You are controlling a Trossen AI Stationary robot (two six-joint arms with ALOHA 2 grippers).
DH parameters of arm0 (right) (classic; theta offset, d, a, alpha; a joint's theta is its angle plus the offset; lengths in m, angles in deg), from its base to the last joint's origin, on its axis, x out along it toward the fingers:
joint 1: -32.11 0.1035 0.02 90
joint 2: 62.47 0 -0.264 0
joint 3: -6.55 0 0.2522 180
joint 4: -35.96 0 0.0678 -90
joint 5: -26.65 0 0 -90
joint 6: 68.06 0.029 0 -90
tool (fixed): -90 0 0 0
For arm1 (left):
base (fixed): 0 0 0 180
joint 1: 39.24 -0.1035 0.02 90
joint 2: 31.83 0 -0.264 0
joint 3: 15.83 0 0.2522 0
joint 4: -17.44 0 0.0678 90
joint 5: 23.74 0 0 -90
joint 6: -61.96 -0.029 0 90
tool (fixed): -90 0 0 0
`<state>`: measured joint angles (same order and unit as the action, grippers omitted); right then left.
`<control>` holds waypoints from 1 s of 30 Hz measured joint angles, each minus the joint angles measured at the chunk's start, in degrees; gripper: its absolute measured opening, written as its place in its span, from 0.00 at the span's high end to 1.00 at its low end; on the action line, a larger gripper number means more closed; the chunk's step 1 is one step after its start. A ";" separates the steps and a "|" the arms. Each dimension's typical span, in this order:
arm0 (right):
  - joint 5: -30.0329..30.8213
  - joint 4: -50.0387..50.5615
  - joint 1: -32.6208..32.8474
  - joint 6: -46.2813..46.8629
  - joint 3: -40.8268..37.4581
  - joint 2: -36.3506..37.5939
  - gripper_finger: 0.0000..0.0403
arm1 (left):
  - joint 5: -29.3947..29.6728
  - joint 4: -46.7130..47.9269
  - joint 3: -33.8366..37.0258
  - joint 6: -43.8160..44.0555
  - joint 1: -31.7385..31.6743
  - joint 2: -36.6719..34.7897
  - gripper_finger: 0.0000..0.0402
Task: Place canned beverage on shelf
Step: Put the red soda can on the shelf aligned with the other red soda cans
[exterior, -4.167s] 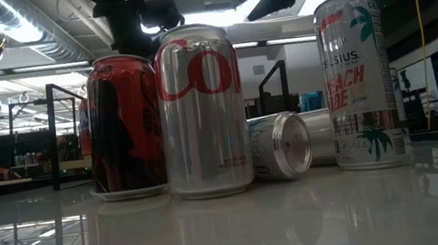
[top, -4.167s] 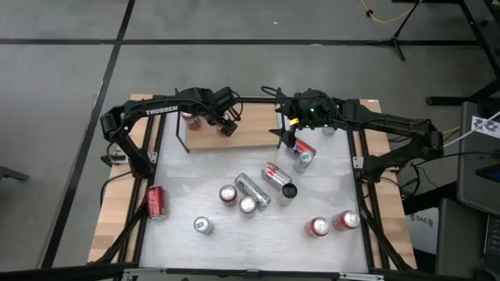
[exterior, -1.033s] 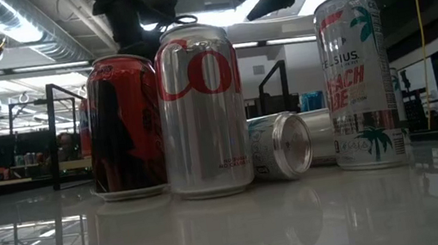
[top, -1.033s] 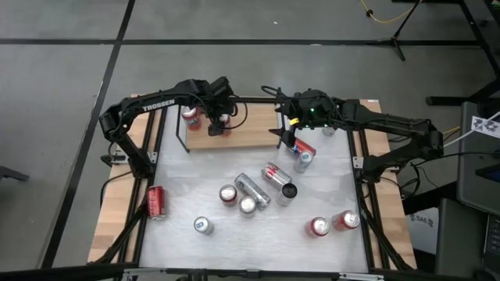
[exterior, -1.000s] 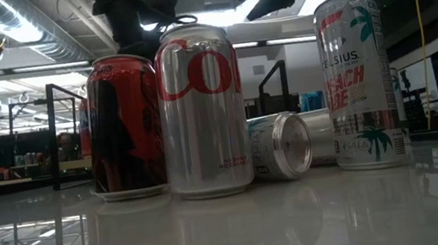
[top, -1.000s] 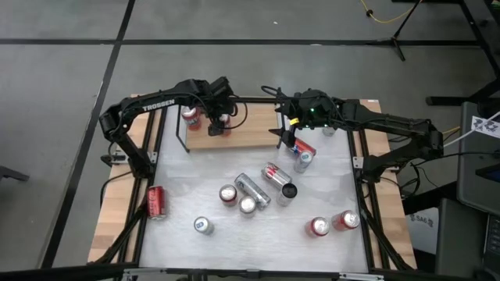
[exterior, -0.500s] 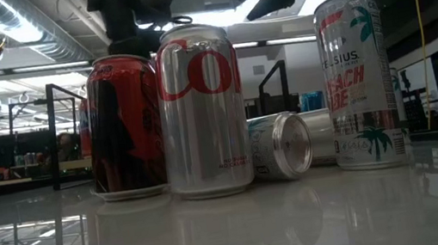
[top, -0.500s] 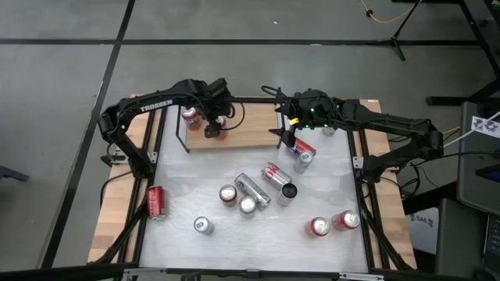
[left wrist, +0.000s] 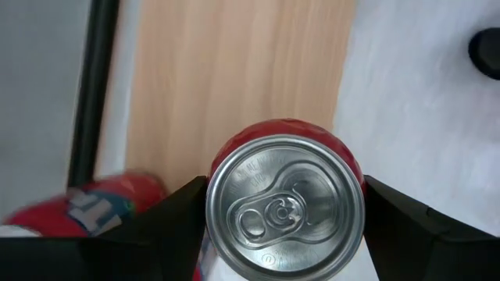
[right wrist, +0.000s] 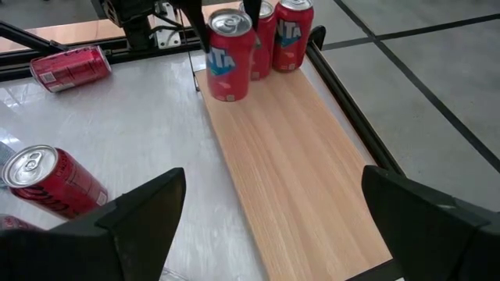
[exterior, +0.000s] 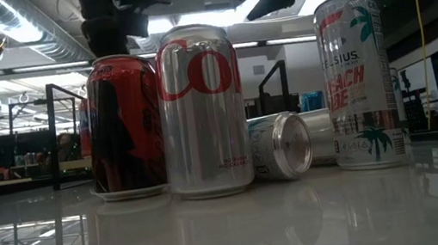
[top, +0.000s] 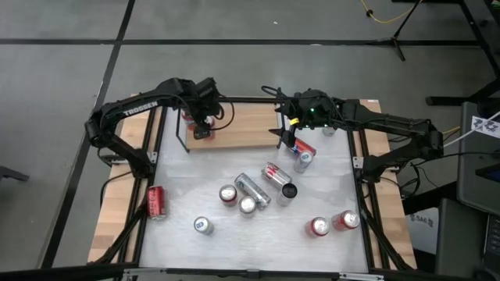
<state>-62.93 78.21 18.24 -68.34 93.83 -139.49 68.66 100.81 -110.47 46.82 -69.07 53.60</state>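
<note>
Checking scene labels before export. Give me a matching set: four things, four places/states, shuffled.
1. red soda can with blue logo
2. plain silver aluminium can
3. red cola can with white print
4. right gripper

A. on its side at the white tabletop's left edge
B. open, empty, at the right end of the light-brown wooden shelf
C. upright in the left gripper, at the shelf's left end
D. on its side mid-table

Pairs: 1-C, 2-D, 3-A, 4-B
</note>
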 joint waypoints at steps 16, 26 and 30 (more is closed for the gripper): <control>0.00 0.08 0.00 0.01 0.00 -0.01 0.06 | 2.31 -8.07 14.39 3.02 0.42 -12.87 0.33; 0.01 0.09 0.01 0.01 0.00 -0.01 0.06 | 5.80 -10.45 19.73 2.76 0.37 -15.92 0.33; -0.01 0.08 0.00 0.01 0.00 -0.01 0.06 | 5.88 -9.24 20.52 2.78 0.37 -15.92 0.33</control>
<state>-62.94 78.30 18.24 -68.33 93.83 -139.50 74.54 91.57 -89.95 49.60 -68.69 37.69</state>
